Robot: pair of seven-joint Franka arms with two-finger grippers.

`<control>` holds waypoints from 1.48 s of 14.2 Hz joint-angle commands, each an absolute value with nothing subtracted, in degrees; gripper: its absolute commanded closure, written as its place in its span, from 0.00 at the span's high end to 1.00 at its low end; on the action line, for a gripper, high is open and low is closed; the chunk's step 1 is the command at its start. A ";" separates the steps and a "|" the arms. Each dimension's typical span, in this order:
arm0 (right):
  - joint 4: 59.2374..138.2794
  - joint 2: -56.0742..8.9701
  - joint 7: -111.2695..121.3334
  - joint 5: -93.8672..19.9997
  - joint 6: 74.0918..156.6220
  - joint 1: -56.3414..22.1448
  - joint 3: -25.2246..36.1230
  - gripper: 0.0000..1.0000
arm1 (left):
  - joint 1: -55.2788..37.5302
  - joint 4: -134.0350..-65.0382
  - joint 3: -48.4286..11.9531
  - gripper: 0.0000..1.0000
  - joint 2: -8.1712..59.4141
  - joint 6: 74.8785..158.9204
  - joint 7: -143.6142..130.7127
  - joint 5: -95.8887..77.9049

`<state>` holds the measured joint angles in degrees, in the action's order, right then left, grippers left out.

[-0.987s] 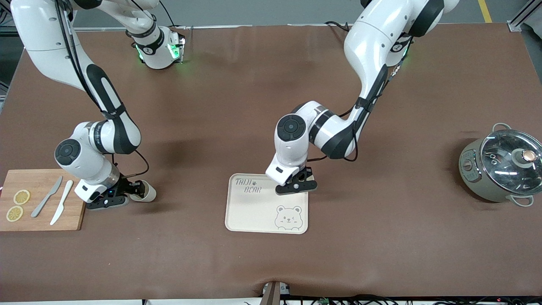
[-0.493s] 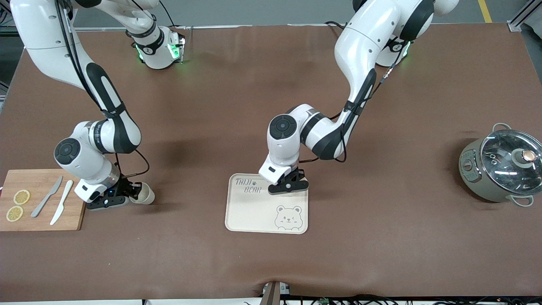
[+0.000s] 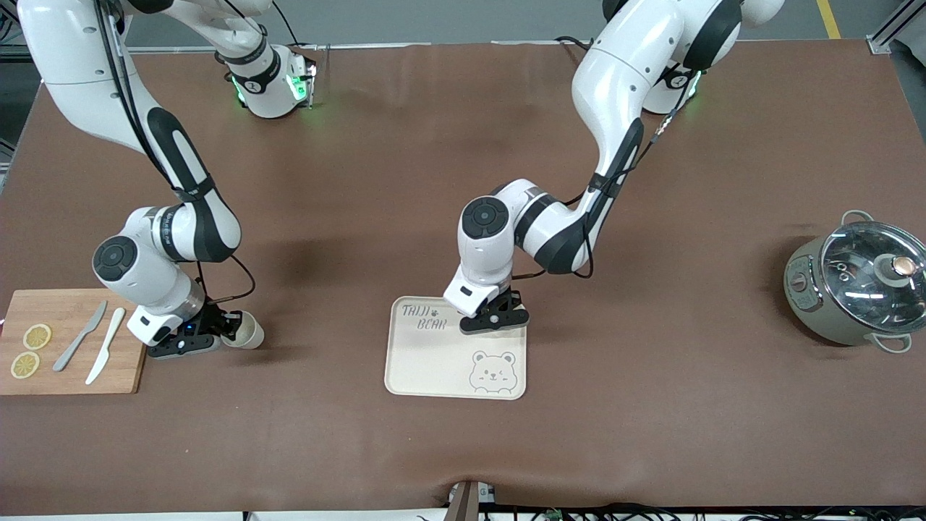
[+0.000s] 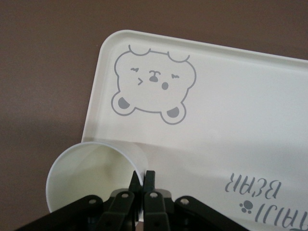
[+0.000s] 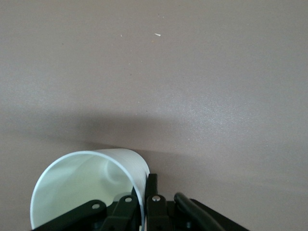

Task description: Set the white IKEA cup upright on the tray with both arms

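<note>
While my left gripper (image 3: 495, 318) pinches the rim of a white cup (image 4: 91, 175) low over the tray (image 3: 434, 369), I judge I'm setting it down; next comes release. My right gripper (image 3: 189, 340), beside the cutting board (image 3: 69, 315), pinches another cup (image 3: 247, 331). Only the left wrist view shows the first cup.

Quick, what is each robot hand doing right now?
Left hand: closed on a white cup's rim, over the tray.
Right hand: closed on another white cup's rim.
</note>
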<state>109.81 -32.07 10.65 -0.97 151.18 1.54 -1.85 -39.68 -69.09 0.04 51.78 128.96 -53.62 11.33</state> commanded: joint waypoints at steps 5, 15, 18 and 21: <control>105.21 -29.97 10.37 -7.64 140.12 1.41 -2.99 0.00 | -40.43 -67.41 0.97 0.42 53.52 130.52 -55.19 12.22; 99.76 -28.21 -9.56 -7.73 133.60 -7.55 -2.81 0.00 | -40.17 -67.50 0.79 1.00 48.27 120.78 -56.08 12.13; 97.83 -28.30 -17.90 -7.21 133.07 -11.50 -2.73 0.00 | -39.03 -67.50 0.44 1.00 45.88 116.99 -53.97 11.87; 95.11 -28.74 -25.29 -6.68 131.75 -14.93 -2.55 0.00 | -37.80 -67.67 0.53 1.00 43.78 115.23 -51.52 11.43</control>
<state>97.25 -28.76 -20.76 -6.83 133.31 -12.79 -3.24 -38.65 -66.57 0.38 45.73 116.73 -53.56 11.33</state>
